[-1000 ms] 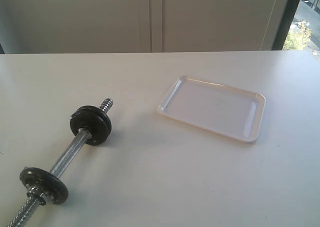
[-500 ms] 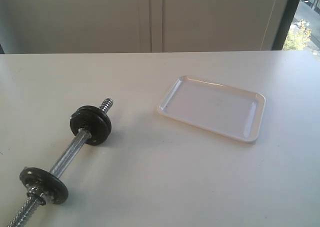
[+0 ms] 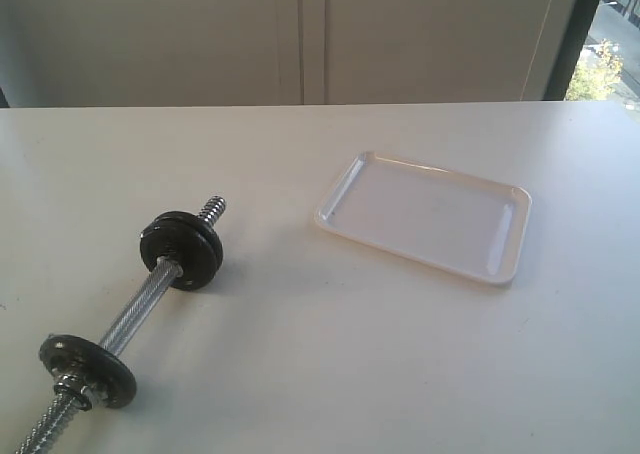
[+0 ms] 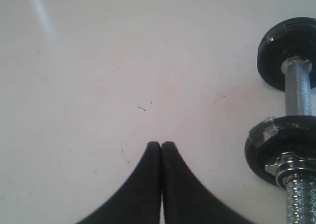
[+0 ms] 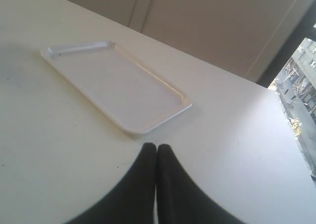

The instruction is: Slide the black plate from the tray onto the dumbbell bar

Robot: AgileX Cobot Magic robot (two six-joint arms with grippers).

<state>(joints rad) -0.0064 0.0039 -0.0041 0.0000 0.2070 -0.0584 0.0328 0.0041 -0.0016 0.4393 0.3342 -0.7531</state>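
Observation:
The white tray (image 3: 423, 214) lies bare on the table, also shown in the right wrist view (image 5: 118, 81); no disc is in it. The dumbbell bar (image 3: 140, 304) lies at the left, with a thick pair of black discs (image 3: 180, 249) by its far threaded end. I cannot tell which of them is the black plate. A scuffed single disc (image 3: 88, 369) sits lower down the bar. My left gripper (image 4: 161, 144) is shut and empty beside the bar (image 4: 298, 88). High over the table, well short of the tray, my right gripper (image 5: 156, 146) is shut and empty. Neither gripper shows in the exterior view.
The white table (image 3: 330, 354) runs back to a pale wall with panel seams (image 3: 300, 34). A window strip (image 3: 610, 44) is at the far right.

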